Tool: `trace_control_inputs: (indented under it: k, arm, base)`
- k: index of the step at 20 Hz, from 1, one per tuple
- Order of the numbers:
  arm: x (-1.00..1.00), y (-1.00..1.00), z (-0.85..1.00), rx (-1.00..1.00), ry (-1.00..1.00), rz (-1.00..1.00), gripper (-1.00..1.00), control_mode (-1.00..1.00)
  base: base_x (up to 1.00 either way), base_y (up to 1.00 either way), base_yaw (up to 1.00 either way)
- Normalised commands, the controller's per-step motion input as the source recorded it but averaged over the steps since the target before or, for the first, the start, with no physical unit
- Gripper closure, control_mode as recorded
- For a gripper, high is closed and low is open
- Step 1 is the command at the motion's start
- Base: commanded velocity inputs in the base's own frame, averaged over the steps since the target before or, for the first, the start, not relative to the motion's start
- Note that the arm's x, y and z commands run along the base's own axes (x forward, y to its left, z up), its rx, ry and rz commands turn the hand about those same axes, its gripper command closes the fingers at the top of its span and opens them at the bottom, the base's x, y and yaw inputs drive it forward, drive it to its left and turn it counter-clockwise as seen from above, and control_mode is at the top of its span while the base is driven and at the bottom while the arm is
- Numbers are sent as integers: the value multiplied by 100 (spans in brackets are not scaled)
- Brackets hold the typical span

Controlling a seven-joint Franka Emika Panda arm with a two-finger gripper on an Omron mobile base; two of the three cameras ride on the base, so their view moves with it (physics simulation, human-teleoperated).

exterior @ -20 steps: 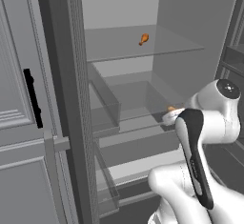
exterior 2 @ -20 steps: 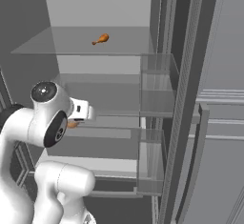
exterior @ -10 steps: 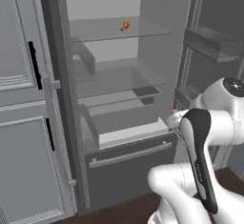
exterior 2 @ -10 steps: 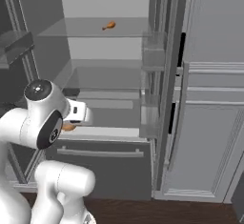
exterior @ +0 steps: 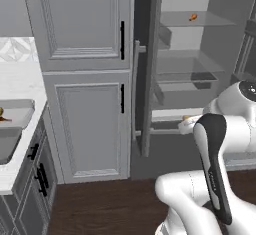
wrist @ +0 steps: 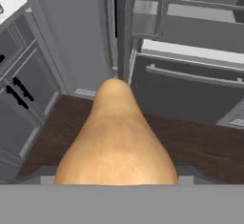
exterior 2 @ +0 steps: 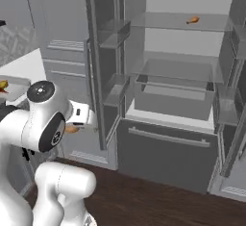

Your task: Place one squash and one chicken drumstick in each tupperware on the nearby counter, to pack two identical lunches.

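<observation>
You had the gripper closed on a squash, held at the arm's front, over the dark wood floor. Ahead stood the open fridge, with a drumstick on its top shelf. To your left ran the white counter, where a tupperware sat holding a squash, beside the tall grey cabinet.
</observation>
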Motion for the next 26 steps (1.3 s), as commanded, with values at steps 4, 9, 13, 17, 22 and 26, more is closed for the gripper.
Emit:
trace_control_inputs:
  k: [4, 9, 13, 17, 22, 26]
  arm:
    - [0, 0, 0, 0, 0, 0, 100, 100]
    - [0, 0, 0, 0, 0, 0, 100, 100]
    - [0, 0, 0, 0, 0, 0, 100, 100]
    - [0, 0, 0, 0, 0, 0, 100, 100]
    - [0, 0, 0, 0, 0, 0, 100, 100]
    - [0, 0, 0, 0, 0, 0, 100, 100]
  base:
    - [4, 100, 63]
    - [74, 76, 48]
    - [100, 3, 32]
    - [100, 0, 35]
    - [67, 57, 43]
    - [62, 56, 55]
